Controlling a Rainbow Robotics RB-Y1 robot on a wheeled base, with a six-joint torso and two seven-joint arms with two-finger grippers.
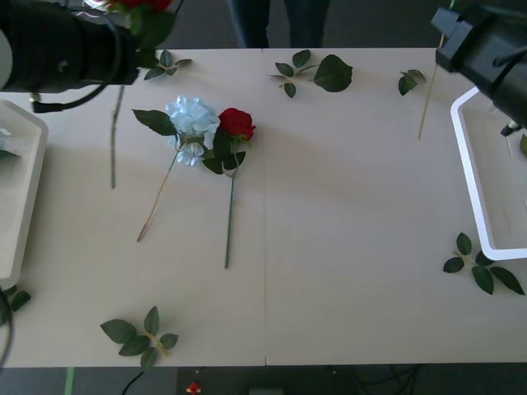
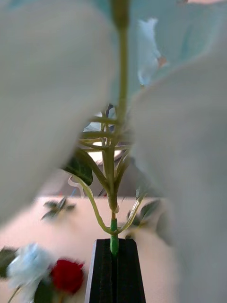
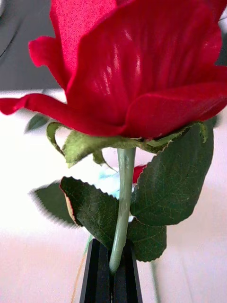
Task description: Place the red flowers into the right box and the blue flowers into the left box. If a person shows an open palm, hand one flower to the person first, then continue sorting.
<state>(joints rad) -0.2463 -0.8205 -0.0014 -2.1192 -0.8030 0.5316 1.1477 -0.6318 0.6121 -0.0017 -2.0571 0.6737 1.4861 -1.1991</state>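
Note:
My left gripper [image 3: 112,267] is shut on the stem of a red flower [image 3: 137,75], held high over the table's far left; its stem [image 1: 114,140] hangs down. My right gripper [image 2: 114,258] is shut on the stem of a blue flower [image 2: 52,104], raised at the far right near the right box [image 1: 468,177]; that stem [image 1: 426,99] hangs beside the box's rim. Another blue flower [image 1: 191,120] and another red flower [image 1: 236,123] lie head to head on the table left of centre. The left box [image 1: 25,185] sits at the left edge.
Loose leaf sprigs lie at the far middle [image 1: 319,72], far right [image 1: 410,80], near the right box's front corner [image 1: 482,267], at the front left [image 1: 140,336] and by the left box [image 1: 12,298]. The table's centre and front right are bare.

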